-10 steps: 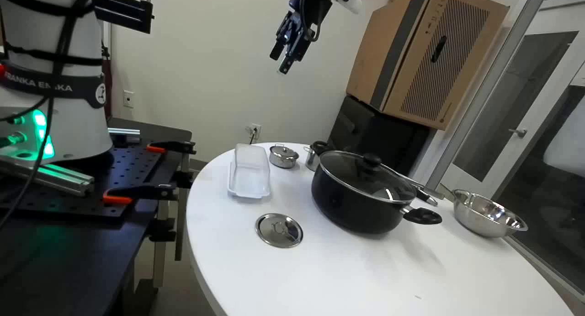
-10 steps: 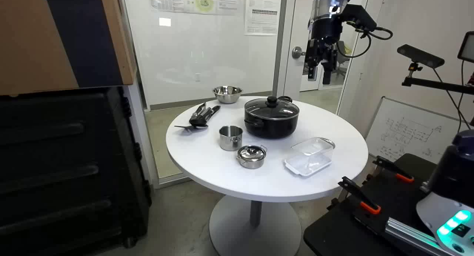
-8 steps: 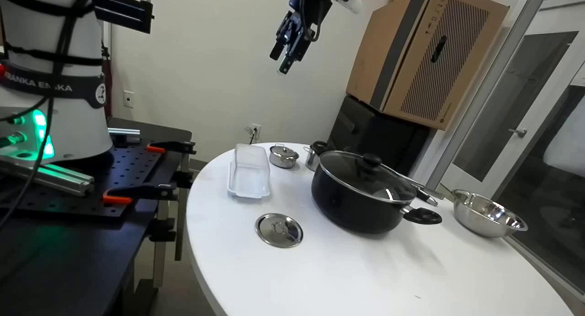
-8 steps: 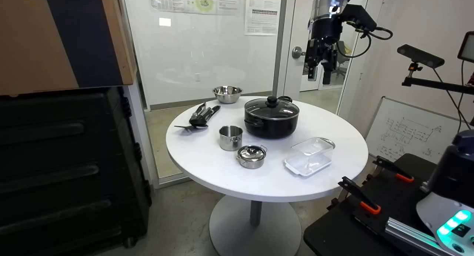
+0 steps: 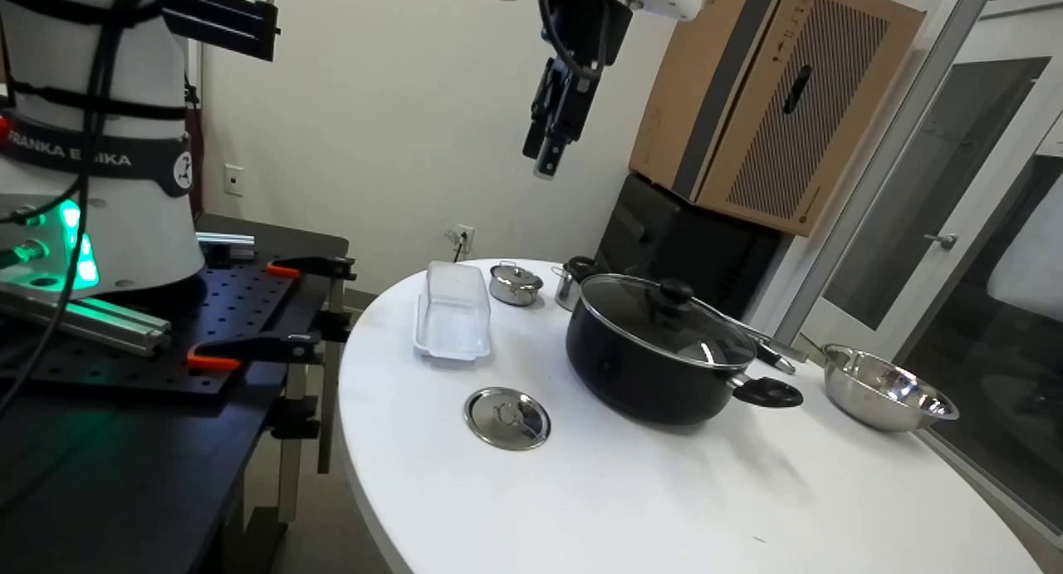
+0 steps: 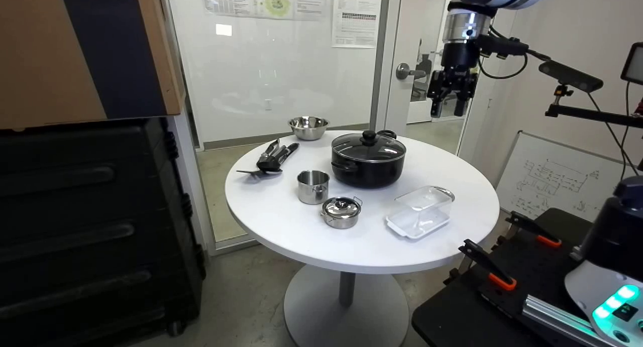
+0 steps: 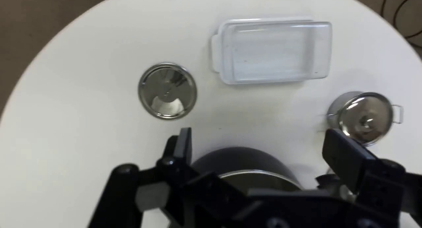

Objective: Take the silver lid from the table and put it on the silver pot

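The silver lid (image 5: 507,419), a flat shiny disc with a raised rim, lies on the white table near the black pot. It also shows in the wrist view (image 7: 167,91), left of centre; in an exterior view the clear container partly hides it. An open silver pot (image 6: 313,190) stands beside the black pot; it shows partly in an exterior view (image 5: 567,291) and is mostly hidden by a finger in the wrist view. My gripper (image 5: 540,164) is open and empty, high above the table, also seen in an exterior view (image 6: 448,114) and the wrist view (image 7: 258,131).
A large black pot (image 5: 648,375) with a glass lid stands mid-table. A small lidded silver pot (image 6: 341,214) and a clear container (image 7: 273,53) stand near the table's edge. Black-handled utensils (image 6: 273,158) and a metal bowl (image 6: 308,129) lie farther round.
My gripper has moved lower and to the right in an exterior view, and also rightward in an exterior view from another side. It has turned slightly. The things on the table have not moved.
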You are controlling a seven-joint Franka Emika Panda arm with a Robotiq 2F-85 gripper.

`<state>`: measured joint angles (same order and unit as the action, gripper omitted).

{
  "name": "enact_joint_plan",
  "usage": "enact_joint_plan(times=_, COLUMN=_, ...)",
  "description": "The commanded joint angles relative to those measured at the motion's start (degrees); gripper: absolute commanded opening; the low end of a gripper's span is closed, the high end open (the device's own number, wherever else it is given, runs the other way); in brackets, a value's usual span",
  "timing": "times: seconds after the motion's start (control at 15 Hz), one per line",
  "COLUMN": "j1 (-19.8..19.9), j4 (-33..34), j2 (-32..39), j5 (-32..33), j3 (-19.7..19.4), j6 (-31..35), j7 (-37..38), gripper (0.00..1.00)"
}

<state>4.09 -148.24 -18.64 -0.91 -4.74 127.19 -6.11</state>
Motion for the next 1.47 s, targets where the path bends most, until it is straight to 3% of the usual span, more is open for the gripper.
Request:
enact_joint_plan(times=0.0, j1=5.60, j4=-3.90, j2=2.82, j5=7.75, j3=-0.30, j6=9.06, j7=8.51, gripper=1.00)
enact_joint_plan(times=0.27, j1=9.73, j4=-5.15, j2=9.22, j5=12.14, j3=-0.98, j6=12.32, j7=17.90, gripper=1.00)
enact_joint_plan(times=0.33, j1=8.50, j4=-5.45, j2=6.10, j5=10.35, j3=-1.61, j6=10.57, j7=13.58, gripper=1.00)
enact_joint_plan(times=0.8, j1=8.39, j4=-5.33, j2=7.30, j5=10.15, j3=-1.85, j6=11.44, j7=14.11, gripper=1.00)
enact_joint_plan(times=1.4, j1=9.20, j4=-5.22, j2=16.11, j5=6.93, j3=-5.07, j6=25.91, j7=15.40, gripper=1.00)
